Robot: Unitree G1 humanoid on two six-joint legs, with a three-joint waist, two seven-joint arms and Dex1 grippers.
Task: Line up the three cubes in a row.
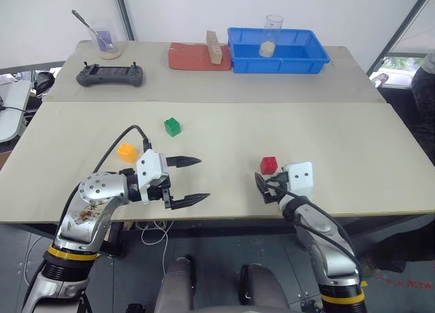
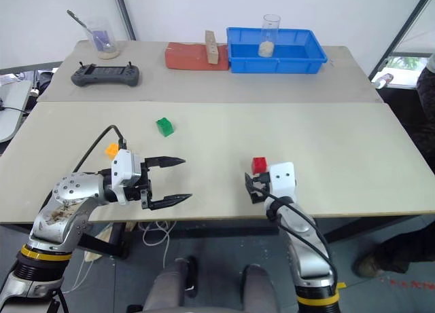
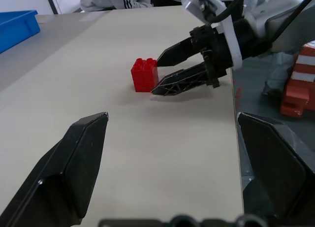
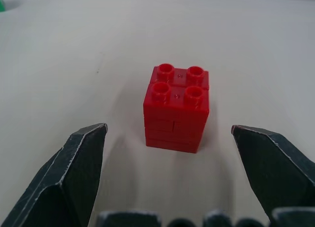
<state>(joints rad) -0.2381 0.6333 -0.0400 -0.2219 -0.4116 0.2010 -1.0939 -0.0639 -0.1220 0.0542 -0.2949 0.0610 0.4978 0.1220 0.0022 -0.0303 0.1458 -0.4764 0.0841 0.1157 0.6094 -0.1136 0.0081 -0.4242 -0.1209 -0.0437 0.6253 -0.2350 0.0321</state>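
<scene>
Three cubes lie on the near table. The green cube (image 1: 172, 126) is farthest back, the orange-yellow cube (image 1: 127, 151) sits to its left and nearer, and the red cube (image 1: 269, 165) stands apart to the right. My left gripper (image 1: 202, 179) is open and empty, pointing right across the table, just right of the orange-yellow cube. My right gripper (image 1: 265, 186) is open, with its fingertips at the near side of the red cube (image 4: 177, 109). The red cube is centred between the wide-spread fingers (image 4: 81, 163).
On the far table stand a blue bin (image 1: 279, 67) with a glass (image 1: 272, 34) in it, a red pad (image 1: 190, 57), a tan wooden block (image 1: 214, 47), a black controller (image 1: 110, 74) and a cup with a spoon (image 1: 107, 43). A person stands at the right edge.
</scene>
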